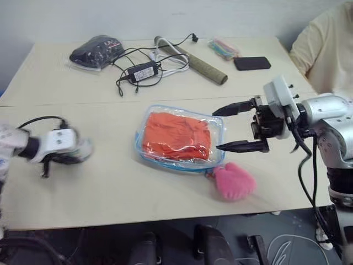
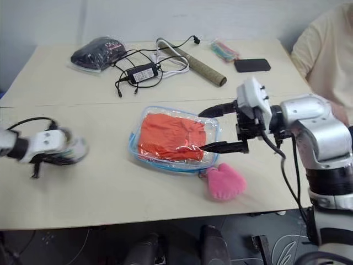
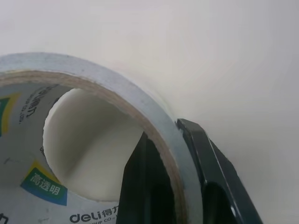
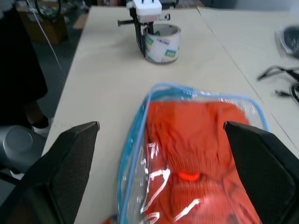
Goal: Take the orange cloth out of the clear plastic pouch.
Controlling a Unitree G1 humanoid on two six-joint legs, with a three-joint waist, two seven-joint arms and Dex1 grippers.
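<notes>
The clear plastic pouch (image 1: 144,153) with light-blue edging lies flat at the table's middle. The orange cloth (image 1: 177,135) is folded inside it. A pink plush heart (image 1: 234,181) hangs off its near right corner. My right gripper (image 1: 217,130) is open, its fingers pointing left and spread over the pouch's right end; the right wrist view has the cloth (image 4: 196,158) between them. Far to the left, my left gripper (image 1: 69,152) is shut on the wall of a tape roll (image 1: 83,148), one finger (image 3: 210,158) outside the ring and the other inside the roll (image 3: 93,84).
At the back lie a dark bundle in clear wrap (image 1: 96,52), a black adapter with tangled cables (image 1: 142,72), a rolled brown tube (image 1: 201,65), a packet of pens (image 1: 223,48) and a black phone (image 1: 252,63). A person in a beige top (image 1: 325,47) sits at the right.
</notes>
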